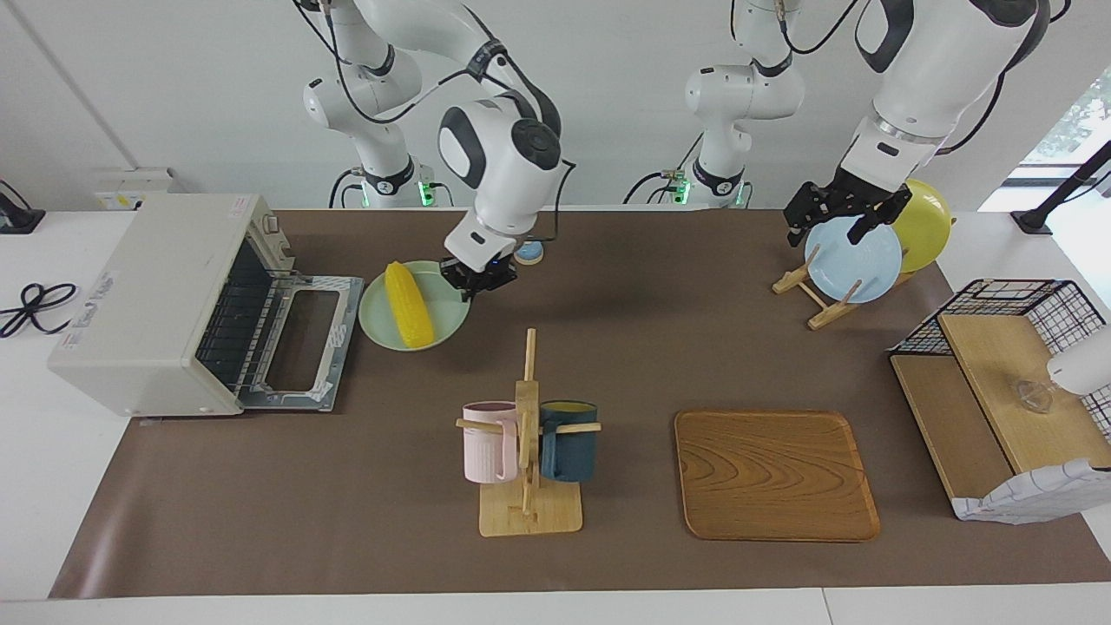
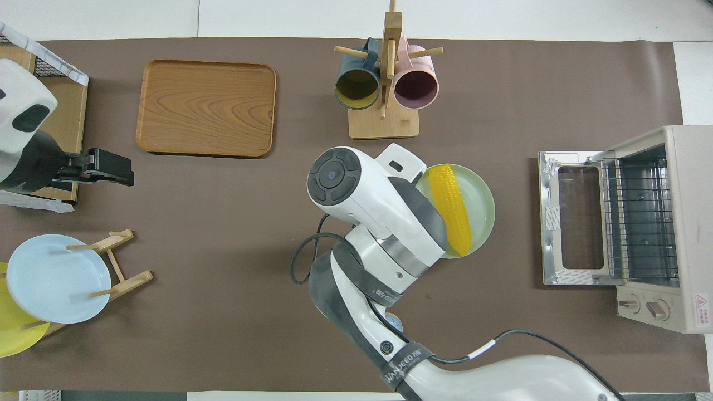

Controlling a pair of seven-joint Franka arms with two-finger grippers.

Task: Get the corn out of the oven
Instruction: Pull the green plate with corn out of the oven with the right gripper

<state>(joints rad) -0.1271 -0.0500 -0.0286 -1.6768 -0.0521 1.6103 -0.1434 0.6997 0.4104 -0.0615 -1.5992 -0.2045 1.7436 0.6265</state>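
Note:
The yellow corn (image 1: pixel 409 292) (image 2: pixel 452 207) lies on a pale green plate (image 1: pixel 444 325) (image 2: pixel 480 192). My right gripper (image 1: pixel 473 279) is shut on that plate's rim and holds it over the mat, just outside the oven's dropped door (image 1: pixel 304 347) (image 2: pixel 574 267). The off-white oven (image 1: pixel 147 304) (image 2: pixel 688 223) stands at the right arm's end of the table, its wire rack bare. In the overhead view the right arm hides its own gripper. My left gripper (image 1: pixel 829 227) (image 2: pixel 111 170) waits open over the plate rack, holding nothing.
A mug rack (image 1: pixel 525 434) with a pink and a dark blue mug stands mid-table, a wooden tray (image 1: pixel 772 473) beside it. A small blue bell (image 1: pixel 529 252) sits near the robots. A blue plate (image 1: pixel 855 260) and a yellow plate (image 1: pixel 924 221) stand in the rack, next to a wire shelf (image 1: pixel 998 382).

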